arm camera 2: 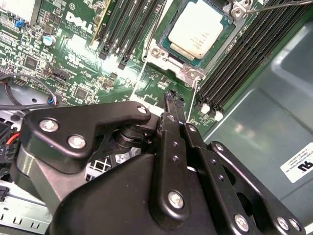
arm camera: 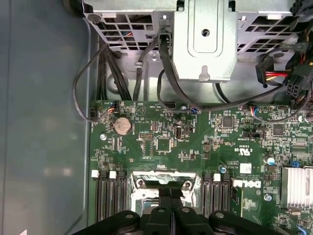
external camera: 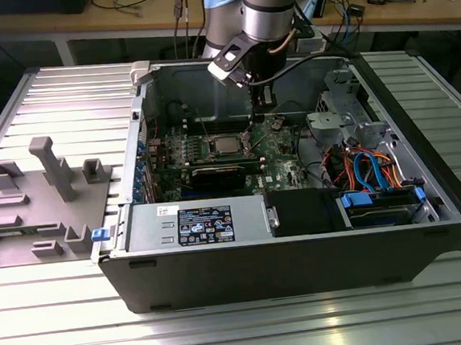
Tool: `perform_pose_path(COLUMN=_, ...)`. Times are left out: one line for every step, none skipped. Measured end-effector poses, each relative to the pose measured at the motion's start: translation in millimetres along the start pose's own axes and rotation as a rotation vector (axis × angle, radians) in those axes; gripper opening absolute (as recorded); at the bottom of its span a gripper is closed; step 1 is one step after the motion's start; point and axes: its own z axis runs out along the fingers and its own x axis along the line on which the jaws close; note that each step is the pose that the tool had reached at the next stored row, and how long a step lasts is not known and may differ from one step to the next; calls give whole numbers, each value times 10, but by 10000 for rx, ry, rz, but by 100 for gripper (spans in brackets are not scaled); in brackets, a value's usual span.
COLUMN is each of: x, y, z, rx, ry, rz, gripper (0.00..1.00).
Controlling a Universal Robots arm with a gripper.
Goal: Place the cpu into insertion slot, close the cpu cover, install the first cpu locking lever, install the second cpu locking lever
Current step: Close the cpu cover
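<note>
Tool [arm camera 2: 172, 97] closed tight with nothing visibly held, tip just beside the cpu cover [arm camera 2: 182, 68], the cpu [arm camera 2: 198, 29] seated straight ahead past that edge.

Bright light falls from above. In the exterior view the metal table [external camera: 252, 332] has white shiny streaks, and the inside of the computer case [external camera: 302, 251] looks darker. In the second wrist view the cpu [arm camera 2: 198, 30] glows pale, and the green board [arm camera 2: 78, 46] has a white glare spot.
</note>
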Motion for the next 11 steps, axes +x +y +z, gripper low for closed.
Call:
perform_pose_path(x=0, y=6, z=0, rx=0, ry=0, rz=0, gripper=11)
perform_pose_path(x=-1, y=22, z=0, rx=1, ry=4, rz=-1, gripper=11)
perform_pose_path(x=-1, y=30, z=0, rx=2, ry=5, rz=0, gripper=11)
perform_pose_path(x=-1, y=37, z=0, rx=2, ry=6, rz=0, gripper=11)
perform_pose_path(x=-1, y=49, z=0, rx=3, ry=11, rz=0, gripper=11)
perform_pose_path(x=-2, y=63, z=1, rx=4, ry=16, rz=1, gripper=11)
perform_pose_path(x=-2, y=71, z=0, rx=4, ry=17, rz=1, gripper=11)
perform_pose_path(x=-2, y=77, z=0, rx=5, ry=18, rz=1, gripper=11)
perform_pose_path(x=-2, y=84, z=0, rx=5, ry=20, rz=0, gripper=11)
perform_pose_path(x=-3, y=96, z=0, rx=5, ry=26, rz=0, gripper=11)
perform_pose_path(x=-3, y=105, z=0, rx=5, ry=31, rz=0, gripper=11)
